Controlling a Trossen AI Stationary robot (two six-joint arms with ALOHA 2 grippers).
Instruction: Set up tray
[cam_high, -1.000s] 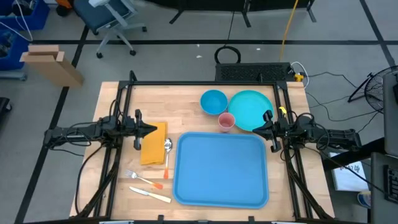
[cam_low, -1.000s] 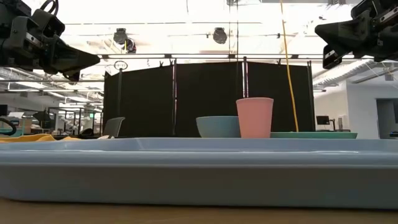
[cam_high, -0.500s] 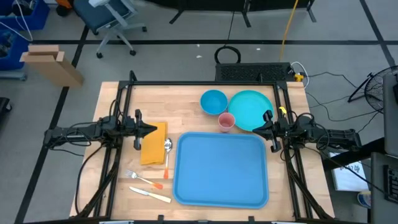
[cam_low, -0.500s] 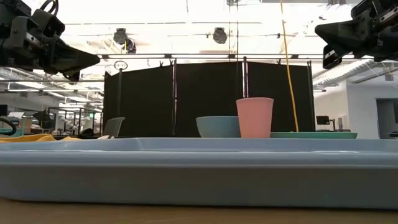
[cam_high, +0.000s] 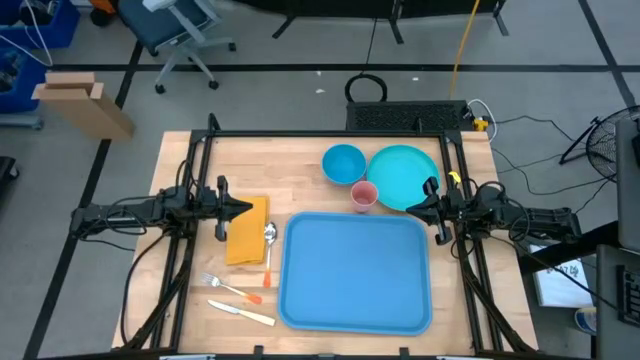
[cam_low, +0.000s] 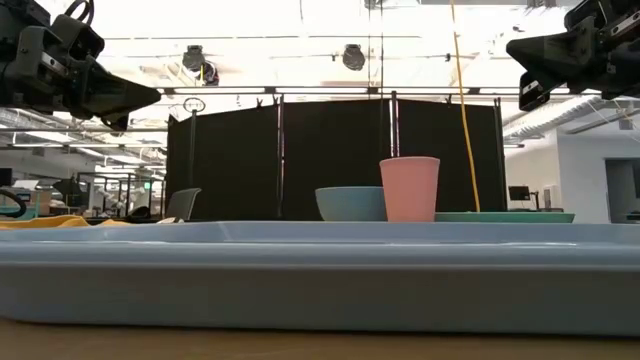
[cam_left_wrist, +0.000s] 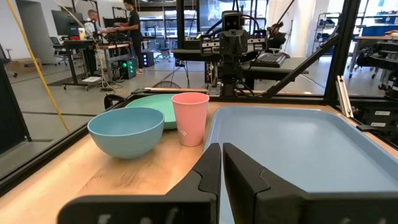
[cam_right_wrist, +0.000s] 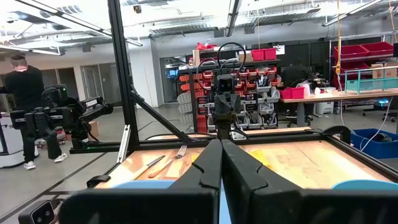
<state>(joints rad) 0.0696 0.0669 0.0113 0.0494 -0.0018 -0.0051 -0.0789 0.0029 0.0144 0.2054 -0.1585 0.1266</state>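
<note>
The blue tray (cam_high: 355, 272) lies flat on the wooden table, near its front and right of the middle. Behind it stand a blue bowl (cam_high: 343, 163), a pink cup (cam_high: 363, 195) and a round teal plate (cam_high: 405, 177). Left of the tray lie a yellow napkin (cam_high: 247, 230), a spoon (cam_high: 269, 240), a fork (cam_high: 225, 287) and a knife (cam_high: 240, 313). My left gripper (cam_high: 245, 208) hovers shut above the napkin's far end, pointing level toward the right. My right gripper (cam_high: 410, 208) hovers shut over the plate's near edge, pointing left. Neither touches anything.
A black frame of bars (cam_high: 210, 135) runs around the table's edges. Bare wood shows at the far left of the table (cam_high: 260, 165). Beyond the table stand a dark partition (cam_low: 330, 160) and workshop benches, and people show far off (cam_right_wrist: 25, 106).
</note>
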